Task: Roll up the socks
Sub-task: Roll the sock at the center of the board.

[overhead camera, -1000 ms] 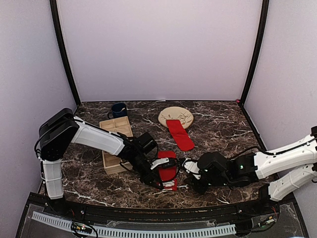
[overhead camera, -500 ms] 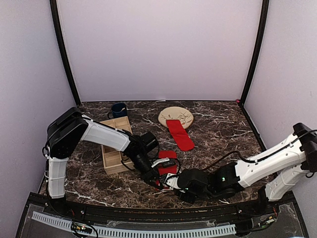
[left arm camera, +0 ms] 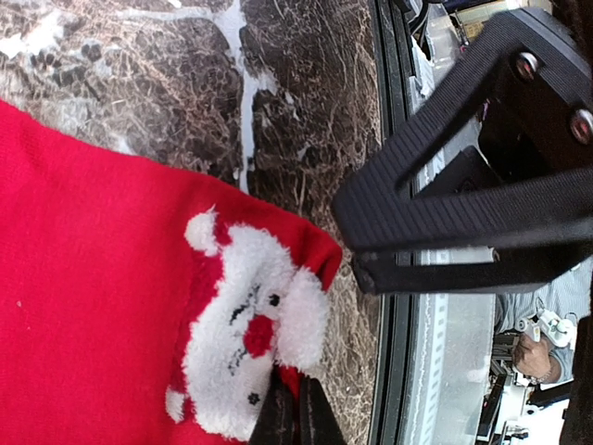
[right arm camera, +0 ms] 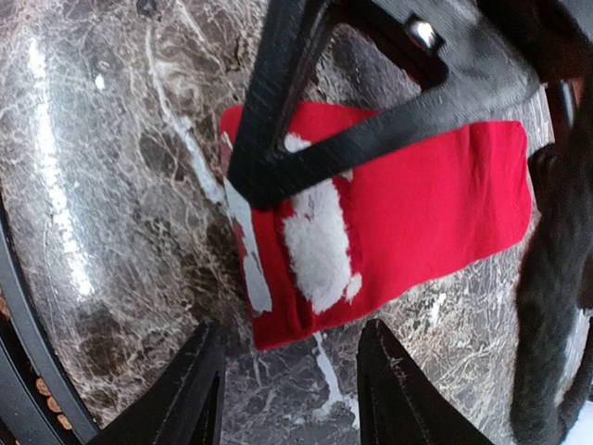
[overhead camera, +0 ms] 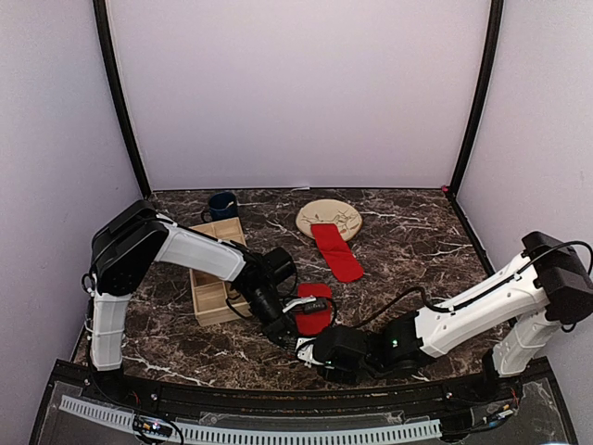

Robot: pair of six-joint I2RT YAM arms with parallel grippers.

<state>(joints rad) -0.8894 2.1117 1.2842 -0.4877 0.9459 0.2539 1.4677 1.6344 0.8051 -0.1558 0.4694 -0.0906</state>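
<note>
Lilac walls close in a dark marble table [overhead camera: 417,241], and most of what matters sits at its near edge. The near sock [overhead camera: 315,320] lies flat between the two arms, toe end pointing at the rail, with a woolly white Santa patch [left arm camera: 246,324] showing at that end. The left gripper [left arm camera: 289,422] has its fingers pressed together right at the patch, and from its own camera they look pinched on the fabric's edge. I'd guess that is to pin the end down, or to lift it to start the roll.

The right gripper [right arm camera: 289,334] hangs low just past the sock's toe end with its fingers spread and nothing between them. It touches no cloth that I can see. It looks set to come in from the opposite side and take or press the end the left one is minding.

The far sock [overhead camera: 338,255] lies stretched out well apart, its cuff resting on the plate [overhead camera: 334,211], out of both arms' way for now. A wooden tray [overhead camera: 215,278] and a blue mug [overhead camera: 222,204] stand off to the left, behind the left arm. Neither sock shows any roll, so the job seems barely begun.
</note>
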